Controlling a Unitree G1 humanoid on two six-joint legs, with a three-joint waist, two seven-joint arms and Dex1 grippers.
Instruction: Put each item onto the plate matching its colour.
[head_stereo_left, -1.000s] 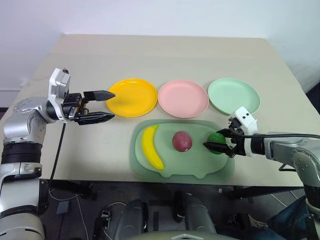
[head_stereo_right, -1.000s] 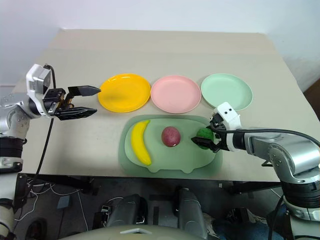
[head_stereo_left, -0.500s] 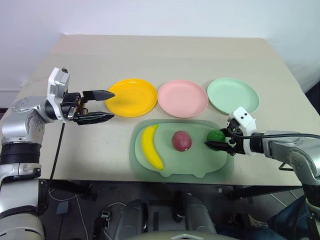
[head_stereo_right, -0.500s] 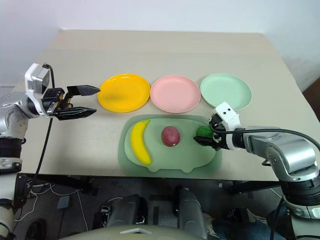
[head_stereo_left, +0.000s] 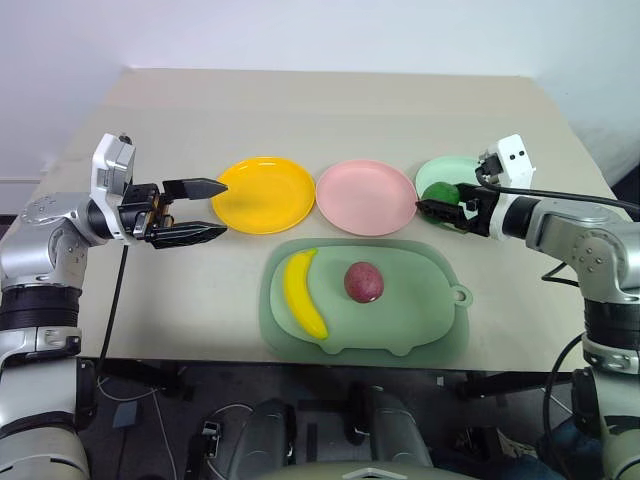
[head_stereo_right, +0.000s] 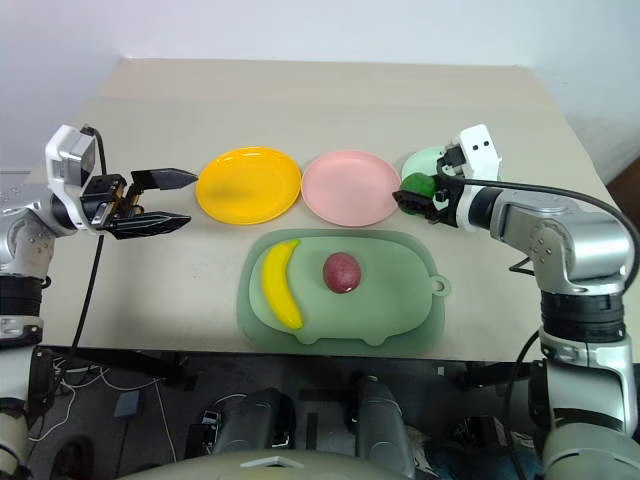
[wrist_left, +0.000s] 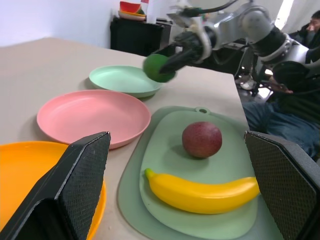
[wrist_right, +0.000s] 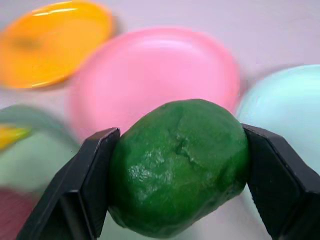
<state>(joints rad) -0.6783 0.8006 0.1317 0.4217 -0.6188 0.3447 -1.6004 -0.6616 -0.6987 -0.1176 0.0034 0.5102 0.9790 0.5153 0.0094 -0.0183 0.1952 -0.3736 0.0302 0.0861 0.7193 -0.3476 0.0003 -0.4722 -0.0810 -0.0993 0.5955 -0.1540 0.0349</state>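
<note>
My right gripper (head_stereo_left: 441, 203) is shut on the round dark green fruit (head_stereo_left: 437, 193) and holds it in the air at the near left edge of the mint green plate (head_stereo_left: 490, 176). In the right wrist view the green fruit (wrist_right: 179, 165) sits squeezed between both fingers. The yellow banana (head_stereo_left: 303, 292) and the dark red-purple fruit (head_stereo_left: 363, 282) lie on the pig-shaped mat (head_stereo_left: 430, 320). The orange-yellow plate (head_stereo_left: 265, 193) and pink plate (head_stereo_left: 366, 196) stand bare behind the mat. My left gripper (head_stereo_left: 220, 209) hovers open, pointing at the orange-yellow plate's left rim.
The three plates form a row across the middle of the beige table (head_stereo_left: 330, 110), with the mat in front of them near the table's front edge. Bare tabletop lies behind the plates and to the left of the mat.
My right gripper closed on the green fruit, lifted it off the mat and carried it back toward the mint green plate. The left arm stayed still.
</note>
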